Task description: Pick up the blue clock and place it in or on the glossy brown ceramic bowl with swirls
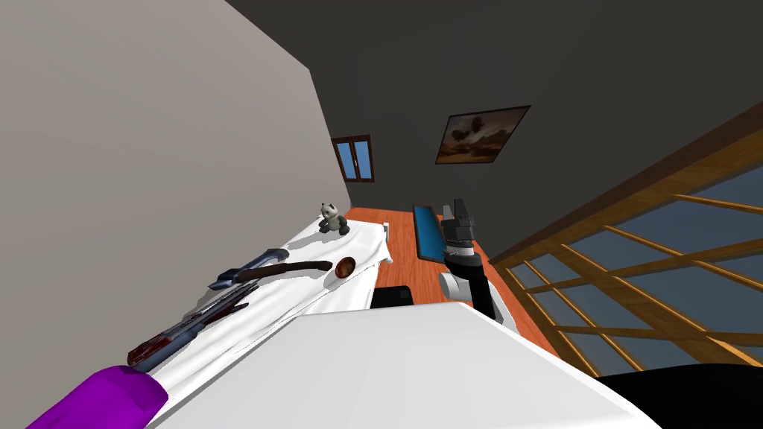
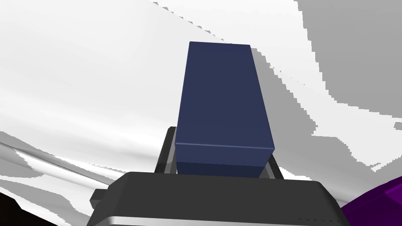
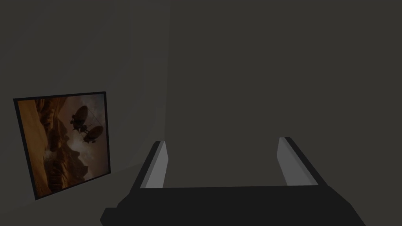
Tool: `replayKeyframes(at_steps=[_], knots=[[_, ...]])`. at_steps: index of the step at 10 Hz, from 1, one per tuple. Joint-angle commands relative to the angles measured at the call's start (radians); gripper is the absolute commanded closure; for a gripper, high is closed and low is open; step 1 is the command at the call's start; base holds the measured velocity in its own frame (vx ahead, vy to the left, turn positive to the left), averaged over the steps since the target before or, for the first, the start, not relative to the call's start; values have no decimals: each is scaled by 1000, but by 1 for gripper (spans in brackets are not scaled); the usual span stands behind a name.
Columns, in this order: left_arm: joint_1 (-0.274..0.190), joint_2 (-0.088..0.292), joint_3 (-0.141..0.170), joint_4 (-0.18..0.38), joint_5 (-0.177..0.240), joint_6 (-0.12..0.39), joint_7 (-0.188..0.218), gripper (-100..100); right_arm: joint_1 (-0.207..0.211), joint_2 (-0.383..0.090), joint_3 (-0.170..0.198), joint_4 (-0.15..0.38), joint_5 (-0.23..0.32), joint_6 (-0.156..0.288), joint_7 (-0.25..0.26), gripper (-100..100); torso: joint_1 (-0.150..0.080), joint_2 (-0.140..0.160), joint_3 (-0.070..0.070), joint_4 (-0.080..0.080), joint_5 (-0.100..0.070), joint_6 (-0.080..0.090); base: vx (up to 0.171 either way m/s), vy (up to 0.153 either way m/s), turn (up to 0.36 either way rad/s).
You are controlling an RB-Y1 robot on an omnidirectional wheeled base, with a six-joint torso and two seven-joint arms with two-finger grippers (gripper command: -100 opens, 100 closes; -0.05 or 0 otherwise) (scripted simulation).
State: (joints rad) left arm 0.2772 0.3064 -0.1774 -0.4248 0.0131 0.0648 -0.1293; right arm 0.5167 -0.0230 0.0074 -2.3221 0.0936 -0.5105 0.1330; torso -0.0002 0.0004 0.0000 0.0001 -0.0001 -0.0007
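Clock (image 2: 222, 98), a dark blue box, is pinched by its sides in the left gripper (image 2: 220, 147) over the white sheet (image 2: 78, 78), I'd guess ready for carrying. Brown bowl (image 1: 345, 267) looks empty, at 6 o'clock from the panda toy (image 1: 334, 220). Right gripper (image 3: 222, 161) is spread wide, holding nothing

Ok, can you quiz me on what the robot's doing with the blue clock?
1. True or false: the left gripper is shut on the dark blue box-shaped clock.
2. The right gripper's fingers are: A open, B shut on a spoon, C shut on a cup.
3. Which toy sits on the white cloth beyond the glossy brown round bowl?
Key: 1 true; 2 A; 3 the black-and-white panda toy.
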Motion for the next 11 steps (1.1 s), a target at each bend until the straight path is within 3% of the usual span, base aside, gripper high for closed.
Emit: replayKeyframes(at_steps=[1, 2, 4, 11], knots=[[0, 0, 0, 0, 0, 0, 0, 0, 0, 0, 0, 0, 0, 0, 0, 0, 0, 0, 0, 0, 0, 0, 0, 0, 0], [29, 16, -15, -38, 16, 5, -1, 100, 0, 0, 0, 0, 0, 0, 0, 0, 0, 0, 0, 0, 0, 0, 36, -18, 29], [95, 49, -43, -124, 44, 19, -3, 100, 0, 0, 0, 0, 0, 0, 0, 0, -3, -3, -2, -1, -1, -1, 84, -47, 45], [183, 92, -79, -238, 82, 37, -6, 100, 0, 0, 0, 0, 0, 0, 0, 0, -2, -2, -1, -1, -1, 0, 34, -17, 11]])
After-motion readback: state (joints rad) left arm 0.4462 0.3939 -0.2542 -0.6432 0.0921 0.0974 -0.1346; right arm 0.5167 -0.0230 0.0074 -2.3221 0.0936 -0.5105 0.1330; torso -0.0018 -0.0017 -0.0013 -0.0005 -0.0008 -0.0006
